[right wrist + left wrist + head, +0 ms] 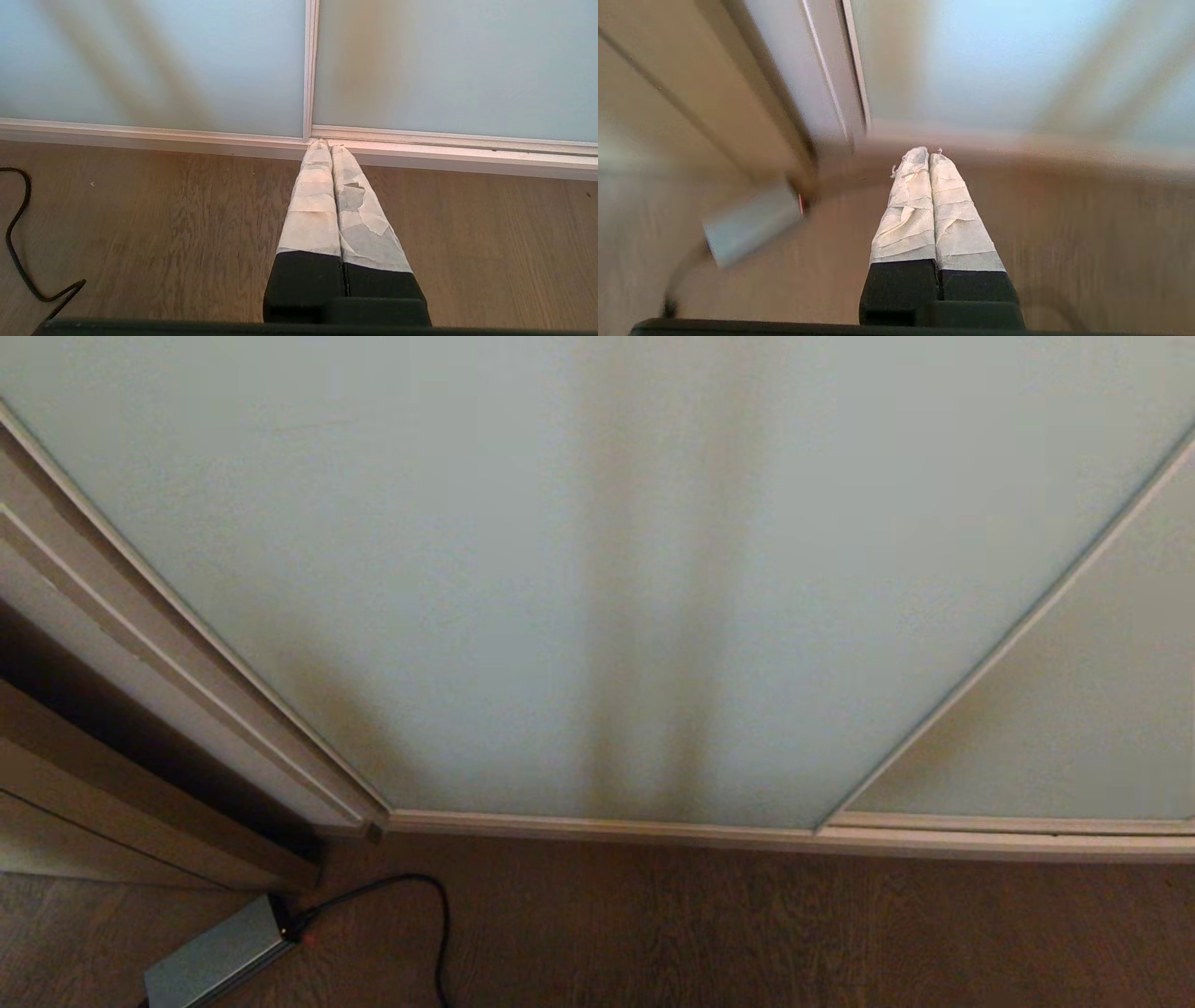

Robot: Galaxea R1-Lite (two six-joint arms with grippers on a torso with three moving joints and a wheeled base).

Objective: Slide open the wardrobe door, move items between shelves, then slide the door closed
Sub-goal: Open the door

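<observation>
Both jaws are closed and empty: the left gripper point(929, 154) and right gripper point(325, 145) each hang above the wood floor point(747, 933), tips pressed together. Straight ahead, the frosted sliding wardrobe door point(597, 569) stands shut. A grey box point(215, 957) with black cable point(439, 915) lies left.

Two frosted glass door panels point(154, 60) are counted beyond the right claw point(325, 145), one to each side of the frame strip at its tips. One grey box point(752, 221) and one black cable point(411, 915) are counted on the floor beside the left claw point(923, 151). Two claws are counted, each pressed together and empty.
</observation>
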